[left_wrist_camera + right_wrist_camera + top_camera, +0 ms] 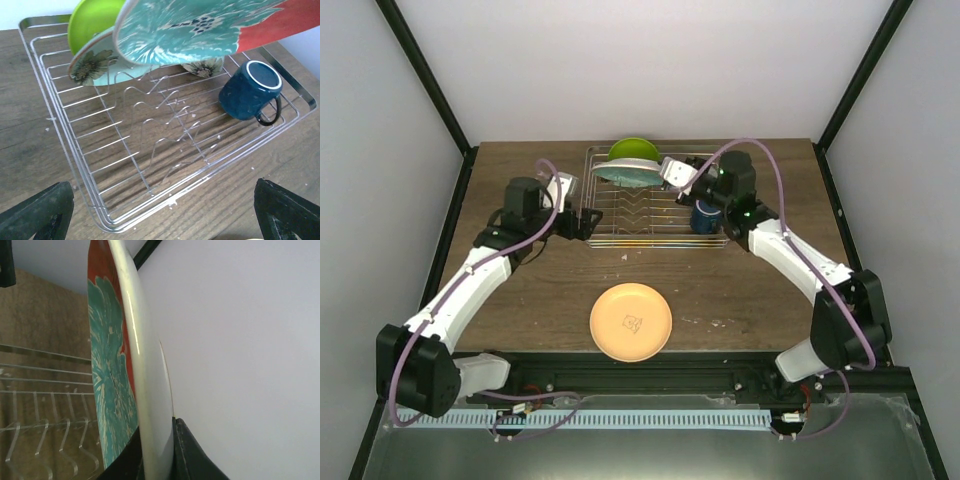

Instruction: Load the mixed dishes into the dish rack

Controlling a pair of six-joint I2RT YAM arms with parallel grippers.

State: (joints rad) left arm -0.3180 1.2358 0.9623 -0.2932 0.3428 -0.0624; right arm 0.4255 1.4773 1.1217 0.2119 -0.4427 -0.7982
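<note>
The silver wire dish rack (655, 245) stands at the back middle of the table. A lime-green plate (632, 150) stands on edge at its far end. A pale mint-green bowl (92, 62) with a flower print leans in front of it. A dark-blue mug (705, 215) stands upside down at the rack's right. My right gripper (670, 172) is shut on the rim of the red plate with teal flowers (625, 174) and holds it above the rack's far end. The peach-tan plate (631, 321) lies flat on the table in front. My left gripper (582, 228) is open and empty at the rack's near-left corner.
The enclosure's white walls and black posts (430, 95) close in the back and sides. The left wrist view shows the rack's rim (50, 120), upright dividers, mug (249, 91) and held plate (200, 27). The right wrist view shows the plate (112, 365) edge-on over the rack wires (40, 380).
</note>
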